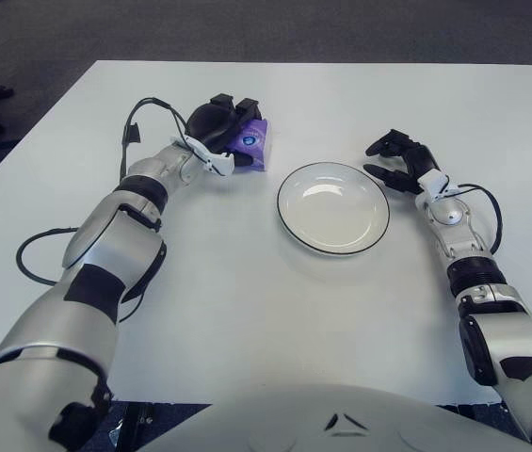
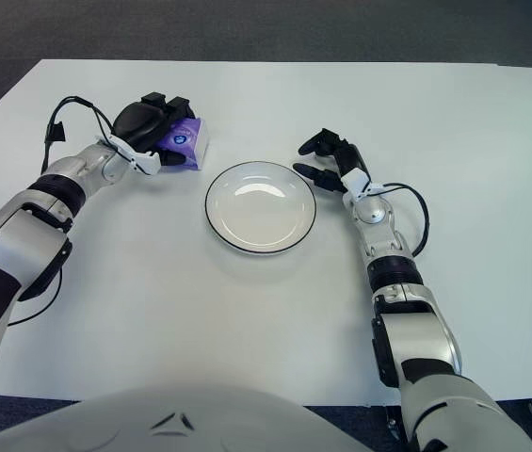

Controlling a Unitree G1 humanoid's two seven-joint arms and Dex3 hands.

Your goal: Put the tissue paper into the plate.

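White surface (image 1: 247,301): left robot hand (image 1: 217,123) clamps the purple tissue packet (image 1: 249,141), ready to carry it into the round black-rimmed white plate (image 1: 332,207); right robot hand (image 1: 398,160) waits beside it, fingers loosely spread

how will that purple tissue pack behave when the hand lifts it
Likely soft and light: the tissue pack looks like a small film-wrapped packet, so it may squash under the left hand closing over it. The glossy wrap could be slippery. Flat-sided, it should not roll once dropped in the plate.

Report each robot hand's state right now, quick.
Left robot hand: closed around the purple tissue pack on the table.
Right robot hand: open, holding nothing, just right of the plate.
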